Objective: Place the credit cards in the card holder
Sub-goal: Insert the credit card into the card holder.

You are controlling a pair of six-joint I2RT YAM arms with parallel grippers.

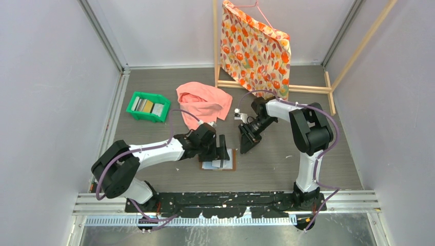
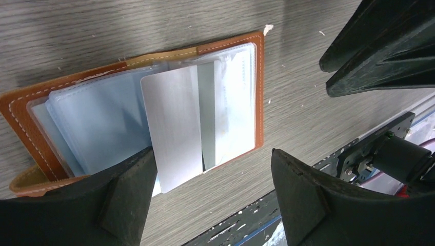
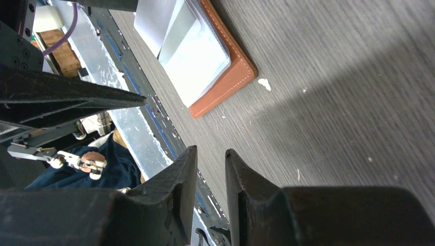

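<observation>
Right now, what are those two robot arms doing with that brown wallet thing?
The left hand is open right over the brown card holder, which lies open. A grey card lies across its clear pockets, sticking out past the edge. The right hand waits beside it, nearly closed and empty. More cards sit in the green tray, not yet put away.

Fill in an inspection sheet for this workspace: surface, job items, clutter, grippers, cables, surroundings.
Surface: grey wood-grain table, a few white specks.
Job's things: brown leather folding wallet open; silver-grey flat card lying across its clear sleeves; more cards in green plastic tray.
Clutter: crumpled pink cloth.
Grippers: left gripper fingers open over the wallet; right gripper fingers nearly together, empty.
Cables: purple cables along both arms.
Surroundings: pale walls; floral cloth hanging on wooden frame.
</observation>
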